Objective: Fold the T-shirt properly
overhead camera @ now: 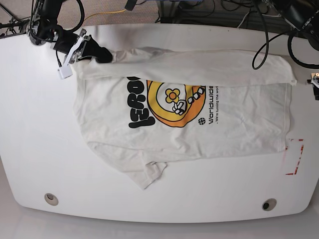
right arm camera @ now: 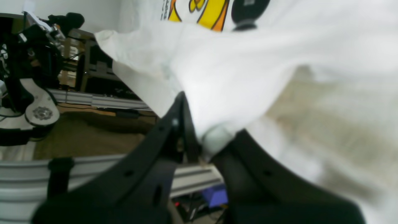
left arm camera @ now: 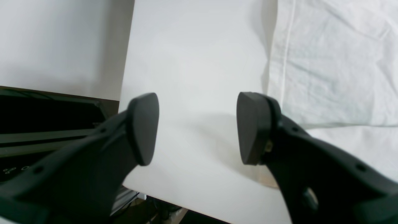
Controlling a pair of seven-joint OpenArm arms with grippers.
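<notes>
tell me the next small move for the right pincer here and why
Probably carry the pinched edge further across the T-shirt toward the near side. The right pincer is shut on cloth, and the base view shows the far edge only partly folded over the print, while the left pincer is open over the bare table.

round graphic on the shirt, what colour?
Orange and yellow, on the graphic of the T-shirt; base view shows it best.

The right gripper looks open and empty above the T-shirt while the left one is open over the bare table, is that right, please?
Not quite: the right gripper is shut on the T-shirt, as the right wrist view shows. The left gripper is indeed open over the bare table.
</notes>
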